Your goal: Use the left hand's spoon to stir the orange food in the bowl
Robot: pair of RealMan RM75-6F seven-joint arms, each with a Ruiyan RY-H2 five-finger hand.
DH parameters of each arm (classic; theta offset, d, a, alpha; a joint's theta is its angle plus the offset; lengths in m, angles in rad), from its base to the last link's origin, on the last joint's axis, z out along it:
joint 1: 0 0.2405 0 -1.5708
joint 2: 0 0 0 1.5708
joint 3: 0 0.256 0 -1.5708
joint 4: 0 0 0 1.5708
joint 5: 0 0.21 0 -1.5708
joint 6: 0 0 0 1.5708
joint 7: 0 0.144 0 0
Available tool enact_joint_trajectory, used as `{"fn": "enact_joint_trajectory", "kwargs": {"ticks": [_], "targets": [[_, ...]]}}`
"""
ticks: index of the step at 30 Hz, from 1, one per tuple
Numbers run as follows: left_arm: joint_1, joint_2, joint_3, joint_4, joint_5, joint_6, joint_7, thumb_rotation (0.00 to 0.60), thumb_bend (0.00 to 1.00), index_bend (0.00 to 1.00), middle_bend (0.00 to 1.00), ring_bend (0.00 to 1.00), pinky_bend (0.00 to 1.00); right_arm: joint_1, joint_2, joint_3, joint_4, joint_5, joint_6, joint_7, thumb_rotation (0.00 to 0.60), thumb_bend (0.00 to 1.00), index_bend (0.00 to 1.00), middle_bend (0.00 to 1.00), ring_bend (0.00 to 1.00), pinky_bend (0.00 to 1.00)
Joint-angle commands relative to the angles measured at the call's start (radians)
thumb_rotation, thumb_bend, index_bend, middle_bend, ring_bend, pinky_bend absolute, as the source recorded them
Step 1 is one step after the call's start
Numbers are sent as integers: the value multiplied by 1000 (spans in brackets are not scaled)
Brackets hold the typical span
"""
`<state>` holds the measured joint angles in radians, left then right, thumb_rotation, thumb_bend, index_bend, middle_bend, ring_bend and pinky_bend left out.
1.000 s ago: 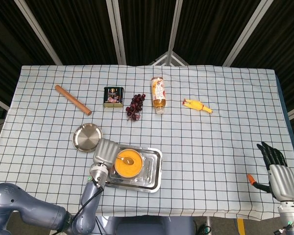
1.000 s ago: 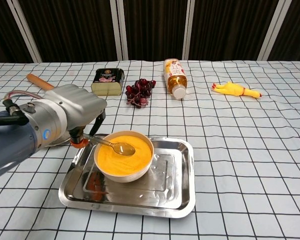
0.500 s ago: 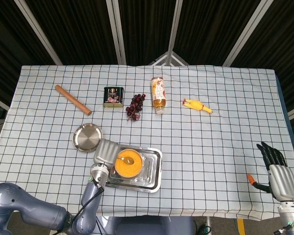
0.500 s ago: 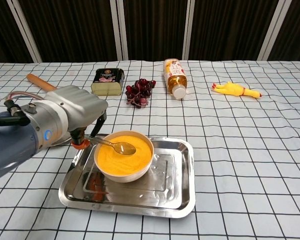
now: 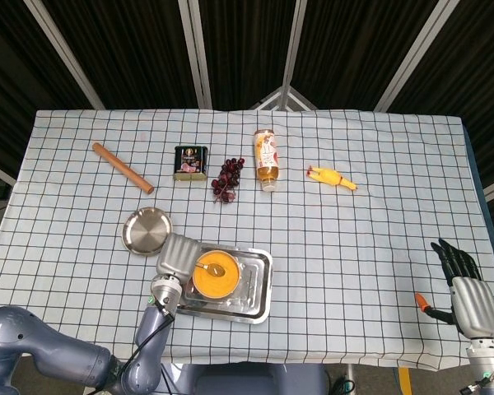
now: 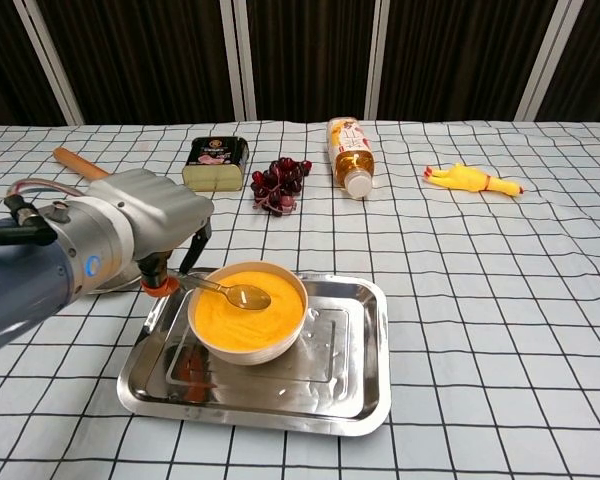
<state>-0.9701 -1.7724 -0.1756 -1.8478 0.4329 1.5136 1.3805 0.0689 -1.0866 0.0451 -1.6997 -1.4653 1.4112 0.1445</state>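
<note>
The tablecloth [image 6: 500, 300] is white with a grid of thin black lines. The bowl [image 6: 246, 344] is pale cream and holds bright orange food [image 6: 235, 320]. The spoon [image 6: 230, 291] and tray [image 6: 355, 400] are shiny silver, as is the small round plate [image 5: 146, 230]. The left hand [image 6: 145, 222] is matte silver-grey with an orange fingertip; the right hand [image 5: 463, 284] has black fingers. The grapes [image 6: 279, 184] are dark red, the toy chicken [image 6: 470, 179] yellow, the tin [image 6: 216, 161] black, the rolling pin [image 5: 122, 167] reddish brown.

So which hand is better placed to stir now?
Left: the left hand holds the spoon, its tip in the bowl. The right hand is empty at the near right corner of the table.
</note>
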Motion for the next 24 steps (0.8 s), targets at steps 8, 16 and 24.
{"fn": "enact_joint_trajectory", "kwargs": {"ticks": [8, 16, 24], "targets": [[-2, 6, 5, -4, 10, 6, -6, 600, 549, 582, 1000, 1000, 1000, 0, 0, 0, -2, 0, -1, -2, 600, 339, 0, 0, 0, 0], [-3, 26, 30, -7, 82, 15, -17, 600, 556, 727, 1000, 1000, 1000, 0, 1, 0, -2, 2, -1, -2, 600, 338, 0, 0, 0, 0], [-22, 61, 99, -1, 211, 18, 22, 600, 556, 771, 1000, 1000, 1000, 0, 1, 1, -2, 1, 0, -1, 600, 338, 0, 0, 0, 0]]}}
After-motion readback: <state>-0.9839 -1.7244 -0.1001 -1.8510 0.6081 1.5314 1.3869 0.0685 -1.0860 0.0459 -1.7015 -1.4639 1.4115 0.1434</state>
